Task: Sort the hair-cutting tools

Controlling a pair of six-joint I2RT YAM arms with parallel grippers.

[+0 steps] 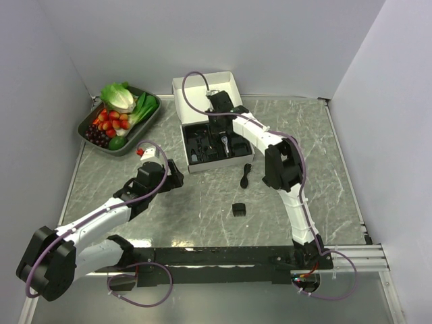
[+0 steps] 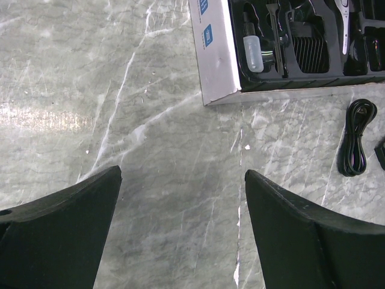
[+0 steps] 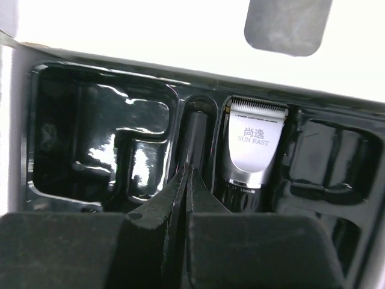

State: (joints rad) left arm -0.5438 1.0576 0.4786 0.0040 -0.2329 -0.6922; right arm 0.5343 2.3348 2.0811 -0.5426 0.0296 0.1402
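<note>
Right pincer (image 3: pixel 186 180) pressed together in the narrow slot of the box (image 3: pixel 120 36), just beside the clipper (image 3: pixel 252 144), nothing plainly pinched; left pincer (image 2: pixel 180 198) spread above the bench (image 2: pixel 90 90); slotting pieces, I'd say; next call: lift clear, fetch the black guard (image 1: pixel 239 208).

Table (image 1: pixel 182 202) open before the box (image 1: pixel 217 166); cable (image 1: pixel 246 177) and comb guard (image 1: pixel 239 209) lie rightward.

L arm (image 1: pixel 101 219) low, stretched fwd and to the right, wrist approx level, pointing fwd. L jaws wide open, tips well apart. R arm (image 1: pixel 287 169) reaching fwd-left, elbow raised, forearm angled across, wrist tipped down. R jaws fully closed, tips meeting, pointing down.
</note>
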